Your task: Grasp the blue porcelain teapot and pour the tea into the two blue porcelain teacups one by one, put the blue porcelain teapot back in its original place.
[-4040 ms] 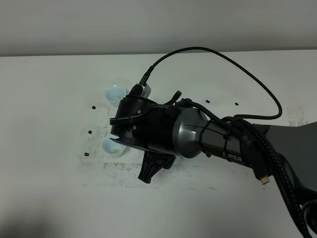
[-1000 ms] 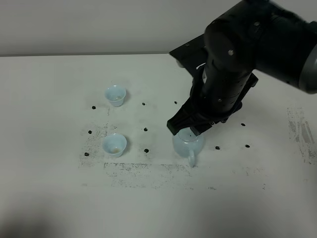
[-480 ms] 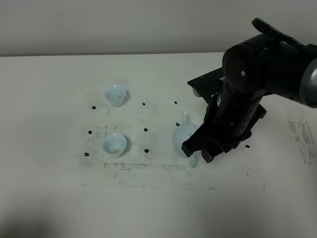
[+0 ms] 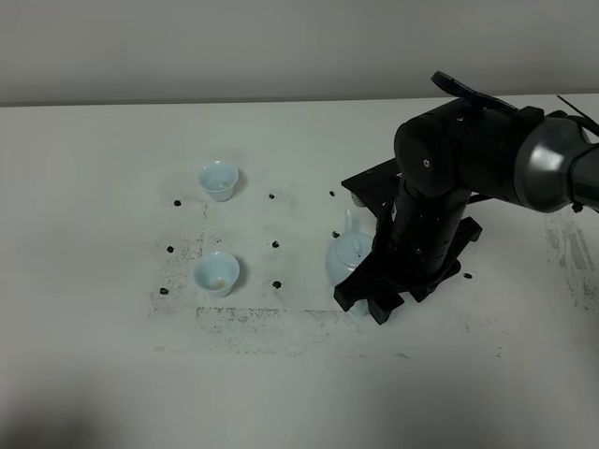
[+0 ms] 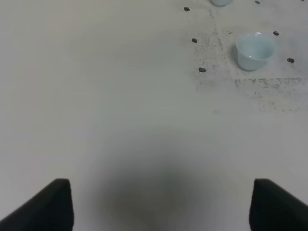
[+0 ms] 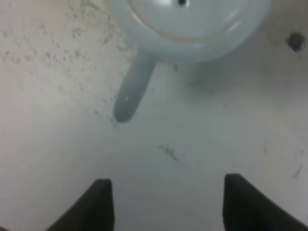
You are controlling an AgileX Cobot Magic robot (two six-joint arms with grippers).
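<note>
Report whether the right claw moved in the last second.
Yes: the right claw has moved left, closer to the pale-blue glossy porcelain teapot, toward the near edge of the white table.

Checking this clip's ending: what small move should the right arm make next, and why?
Probably bring the right hand forward and down over the teapot to grip it. Its jaws stand open with nothing between them, and the teapot sits upright on the table, its handle clear of them.

Blue porcelain teapot (image 4: 344,254) is being half hidden by the right arm (image 4: 440,187), upright on the white surface (image 4: 94,355). Right hand (image 4: 368,304) is being held just beside it. Far teacup (image 4: 218,180) and near teacup (image 4: 216,273) are being shown well apart from it.
</note>
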